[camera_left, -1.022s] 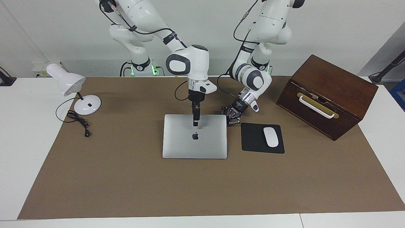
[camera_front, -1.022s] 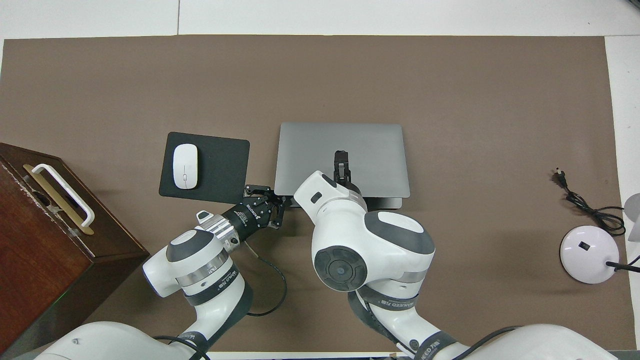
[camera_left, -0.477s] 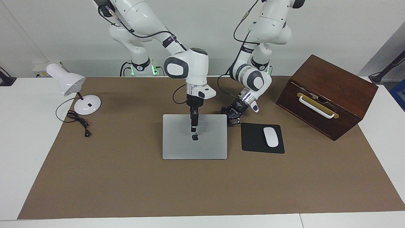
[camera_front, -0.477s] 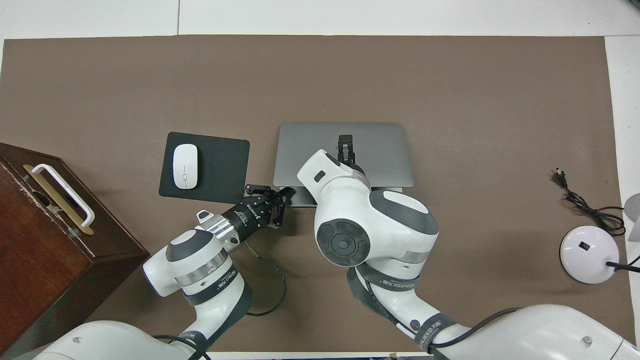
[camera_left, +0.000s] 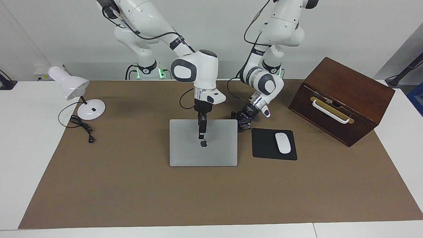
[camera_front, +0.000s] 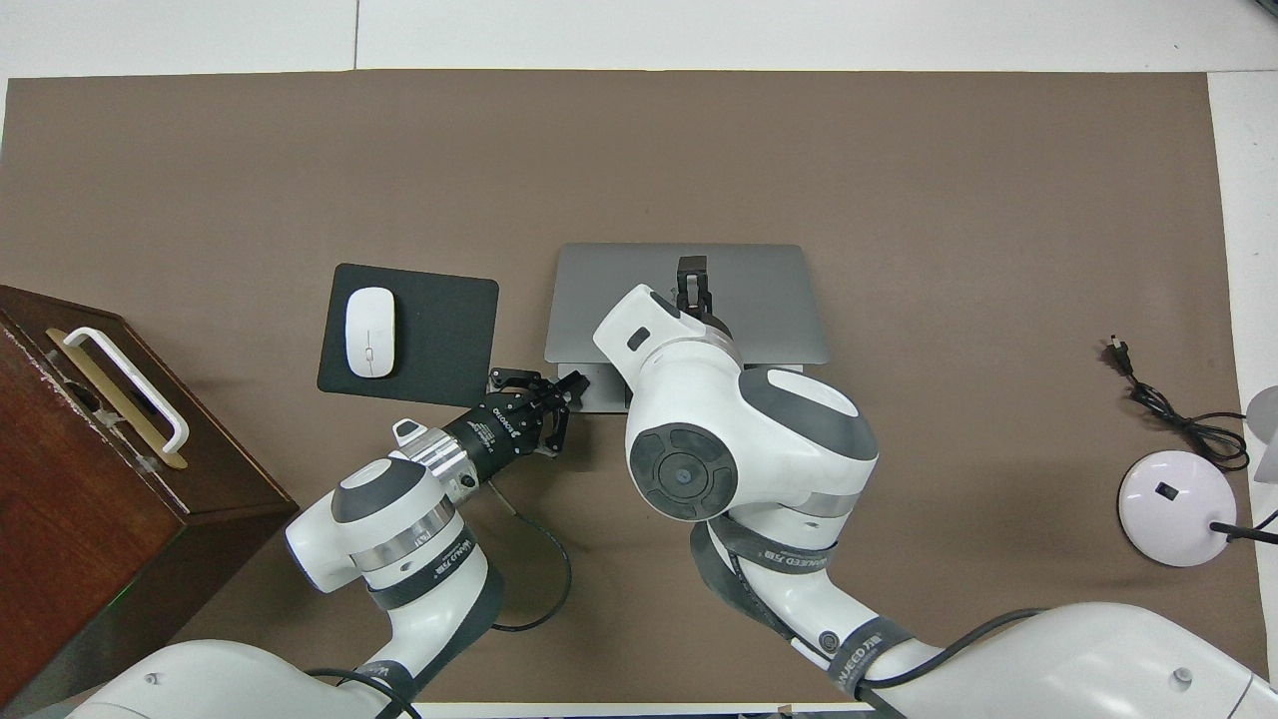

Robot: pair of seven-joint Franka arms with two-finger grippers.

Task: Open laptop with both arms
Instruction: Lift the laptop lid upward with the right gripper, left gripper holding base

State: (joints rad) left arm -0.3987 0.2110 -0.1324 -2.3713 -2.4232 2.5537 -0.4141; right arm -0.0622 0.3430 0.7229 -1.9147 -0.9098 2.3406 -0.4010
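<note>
The silver-grey laptop [camera_left: 211, 152] lies mid-table with its apple logo up. Its lid [camera_front: 769, 300] is tilted up a little at the edge nearer the robots, and a strip of the base [camera_front: 599, 389] shows under it. My right gripper [camera_left: 201, 135] points down over the lid's middle, one finger lying on top of the lid just above the logo, shut on the lid's raised edge; it also shows in the overhead view [camera_front: 691, 272]. My left gripper [camera_left: 243, 124] is low and open at the base's corner toward the left arm's end [camera_front: 559, 404].
A black mouse pad [camera_left: 264, 145] with a white mouse [camera_left: 283, 142] lies beside the laptop, close to the left gripper. A brown wooden box [camera_left: 343, 99] with a white handle stands at the left arm's end. A white desk lamp [camera_left: 71, 86] and its cable [camera_left: 82, 127] are at the right arm's end.
The right gripper has lifted the lid's near edge, so more of the base shows in the overhead view. The left gripper has stayed at the base's corner.
</note>
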